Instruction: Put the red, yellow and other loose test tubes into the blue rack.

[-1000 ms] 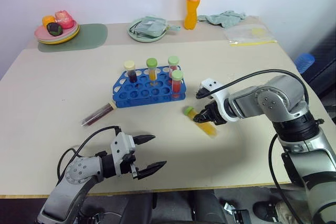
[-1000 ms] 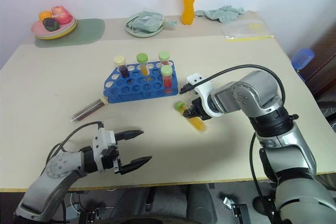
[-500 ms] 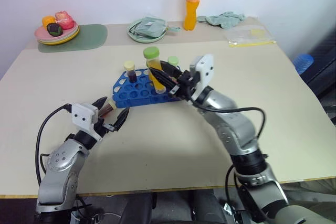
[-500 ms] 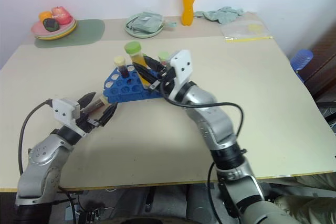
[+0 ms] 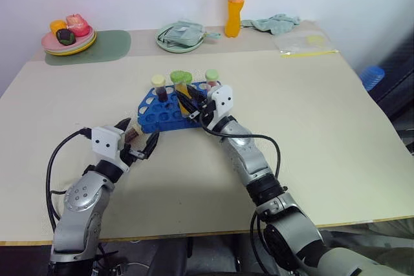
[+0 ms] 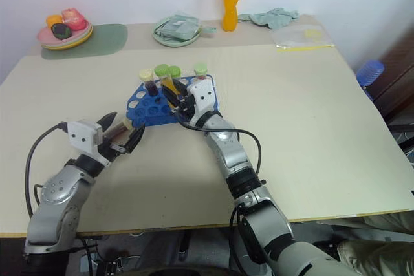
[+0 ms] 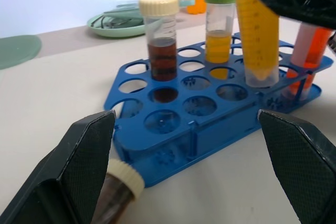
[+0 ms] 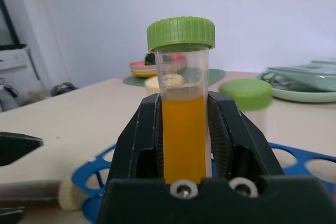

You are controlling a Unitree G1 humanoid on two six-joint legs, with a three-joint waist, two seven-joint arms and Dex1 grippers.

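The left gripper stands wide open, its fingers either side of a dark maroon tube lying on the table, cream cap toward the blue rack just ahead. To its right, the right gripper is clamped on an upright yellow tube with a green cap, over the rack, beside four tubes already standing there.
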